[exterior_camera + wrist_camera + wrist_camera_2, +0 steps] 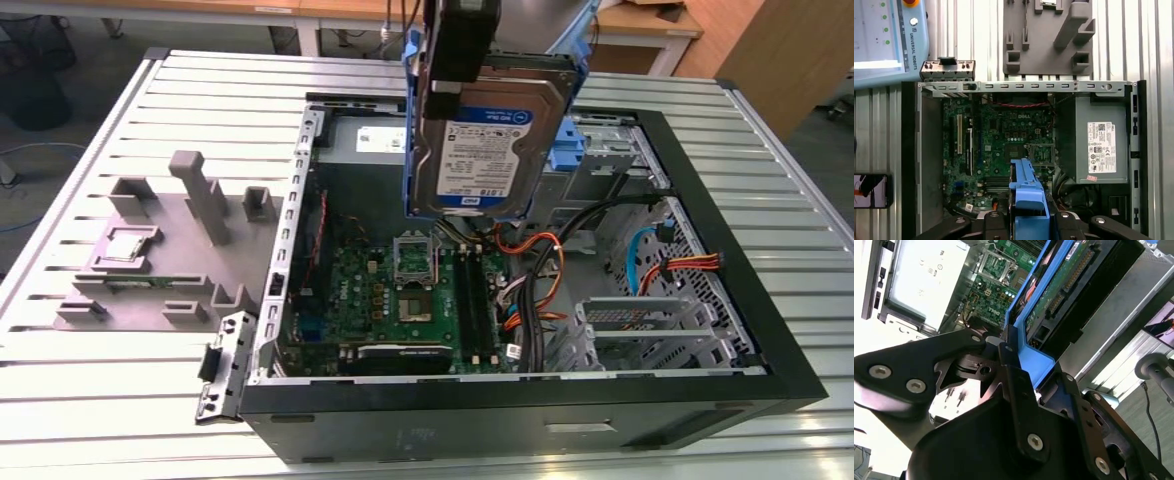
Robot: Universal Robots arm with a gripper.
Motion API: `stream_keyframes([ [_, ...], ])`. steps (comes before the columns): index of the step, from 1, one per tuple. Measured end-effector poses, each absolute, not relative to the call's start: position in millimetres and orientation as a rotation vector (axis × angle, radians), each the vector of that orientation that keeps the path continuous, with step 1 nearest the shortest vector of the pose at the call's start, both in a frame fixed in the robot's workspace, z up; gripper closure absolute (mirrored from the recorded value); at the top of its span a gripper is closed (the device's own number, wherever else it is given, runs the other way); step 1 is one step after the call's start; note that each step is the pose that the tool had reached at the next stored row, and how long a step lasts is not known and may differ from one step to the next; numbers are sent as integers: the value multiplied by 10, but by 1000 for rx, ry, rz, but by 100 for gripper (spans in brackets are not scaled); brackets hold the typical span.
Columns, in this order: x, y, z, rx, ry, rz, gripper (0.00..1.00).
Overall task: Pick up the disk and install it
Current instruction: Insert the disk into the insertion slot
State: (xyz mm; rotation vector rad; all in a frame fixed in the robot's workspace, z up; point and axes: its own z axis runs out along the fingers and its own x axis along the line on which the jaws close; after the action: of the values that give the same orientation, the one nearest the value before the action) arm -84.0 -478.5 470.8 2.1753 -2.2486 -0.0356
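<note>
The disk (pixel 494 140), a silver hard drive with a white-and-blue label in a blue bracket, hangs on edge above the open computer case (pixel 534 400). My gripper (pixel 461 72) is shut on its upper end from above. In the second wrist view the black fingers (pixel 1013 371) clamp the blue bracket, with the disk (pixel 1064 285) showing its circuit-board side. In the first wrist view the bracket's blue edge (pixel 1026 192) sticks out from the gripper (pixel 1026 220), over the motherboard (pixel 1004 145).
Inside the case sit a grey power supply (pixel 1101 145), orange and black cables (pixel 547 270) and a metal drive cage (pixel 641 330). A blue latch piece (pixel 577 140) stands behind the disk. A grey fixture (pixel 160 250) lies on the slatted table at the exterior view's left.
</note>
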Motion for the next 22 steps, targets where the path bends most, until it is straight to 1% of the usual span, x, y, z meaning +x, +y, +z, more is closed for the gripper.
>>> stream_keyframes([
  [22,-798,-4869,4703,2175,-2248,-35,63],
])
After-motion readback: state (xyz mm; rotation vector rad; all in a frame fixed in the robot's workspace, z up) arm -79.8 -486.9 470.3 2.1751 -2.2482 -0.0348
